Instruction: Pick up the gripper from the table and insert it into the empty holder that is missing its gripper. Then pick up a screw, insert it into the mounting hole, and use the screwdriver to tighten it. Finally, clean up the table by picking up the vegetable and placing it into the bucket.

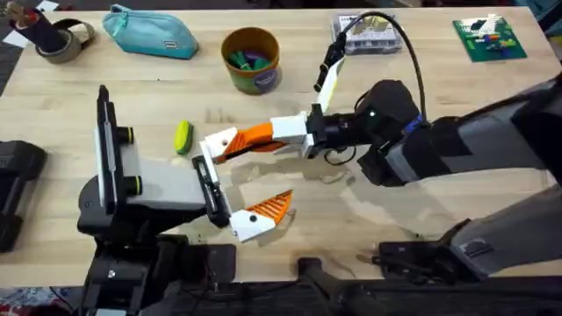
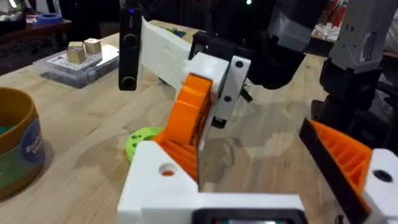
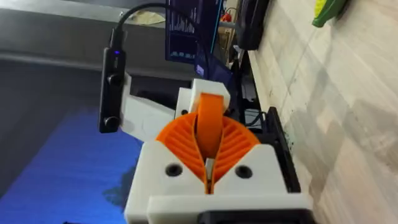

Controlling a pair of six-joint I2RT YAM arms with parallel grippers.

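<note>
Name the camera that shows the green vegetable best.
The overhead view: the small yellow-green oblong vegetable lies whole and unobstructed on the wooden table. The left wrist view shows just a green part of it behind a white plastic bracket; the right wrist view catches one end at the picture's edge.

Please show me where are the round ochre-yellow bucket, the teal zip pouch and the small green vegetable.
Round ochre-yellow bucket [image 1: 263,77], overhead view, side wall.
Teal zip pouch [image 1: 151,32], overhead view, middle of body.
Small green vegetable [image 1: 182,137], overhead view, its middle.
</note>
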